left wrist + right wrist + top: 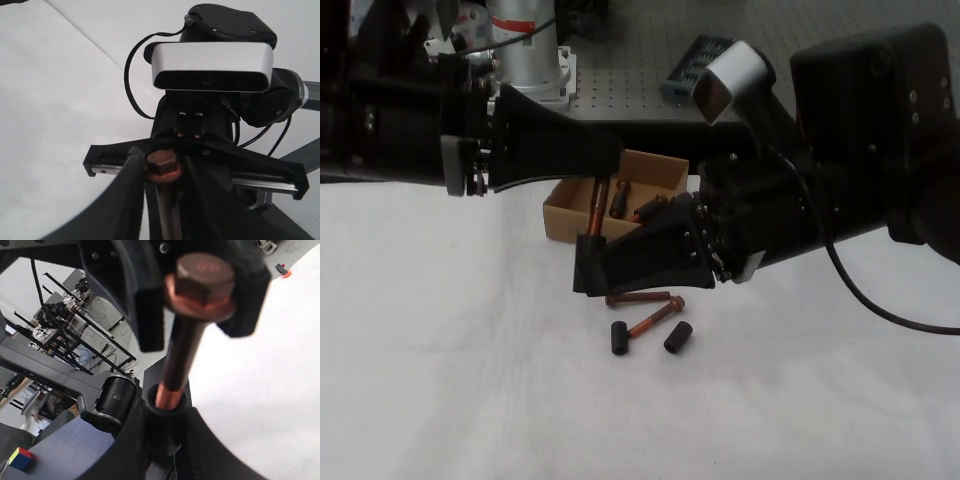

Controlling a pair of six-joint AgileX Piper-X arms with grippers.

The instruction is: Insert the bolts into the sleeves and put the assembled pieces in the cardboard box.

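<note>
The step in hand was the insertion itself. The left gripper (604, 170) was clenched on a copper bolt (182, 350), its fingers pinching the shank just under the hex head, and held it upright above the near edge of the cardboard box (570, 222). Directly beneath, the right gripper (164, 440) was clamped around a black sleeve (162, 415), mouth up. In the right wrist view the threaded tip of the bolt sat just inside the sleeve's mouth, while most of the shank was bare above it, so the pair looked started but far from seated.

The next move likely called for bringing bolt and sleeve together along one shared line until the head met the rim. Any tilt between the two grips could bind the thread on the sleeve wall. After that, one gripper would need to let go so the other could carry the piece the short way to the box.

The box already held a few assembled pieces (620, 200). On the white cloth (440, 350) in front lay two loose bolts (638, 298) and two loose sleeves (618, 338), so by this count two more pairs remained after this one
</note>
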